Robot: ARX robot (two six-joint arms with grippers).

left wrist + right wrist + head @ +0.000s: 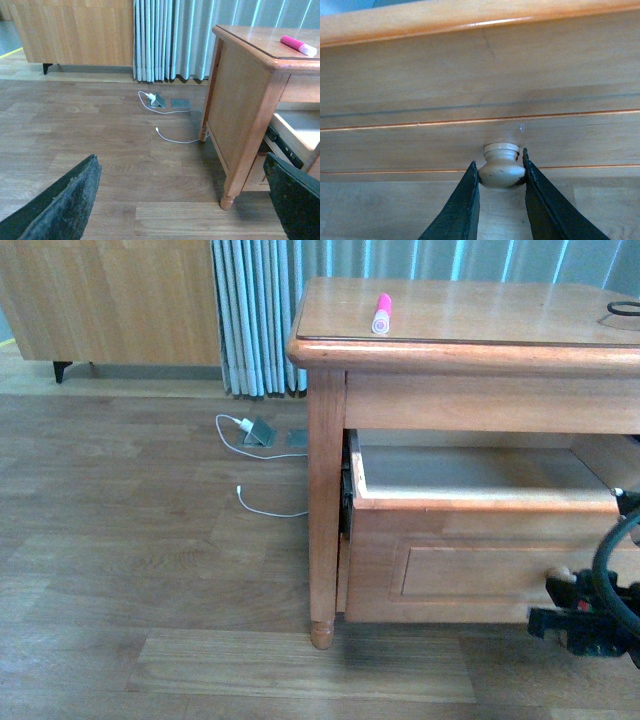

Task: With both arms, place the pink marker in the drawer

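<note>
right pincer [498,160] clamped on knob [501,176], drawer [480,575] open. left pincer [181,159] released, holding nothing. pink marker [381,313] on dresser surface [480,315].

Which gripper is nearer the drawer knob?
Right. The right gripper is shut on the knob; the left gripper hangs open over the floor, off the dresser side.

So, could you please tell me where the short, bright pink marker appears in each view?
Front view: the bright pink marker lies on the wooden dresser top.
Left wrist view: marker on that top.
Right wrist view: not in it.
Shared landmark: the open honey-brown wooden drawer, round knob in the right gripper.
</note>
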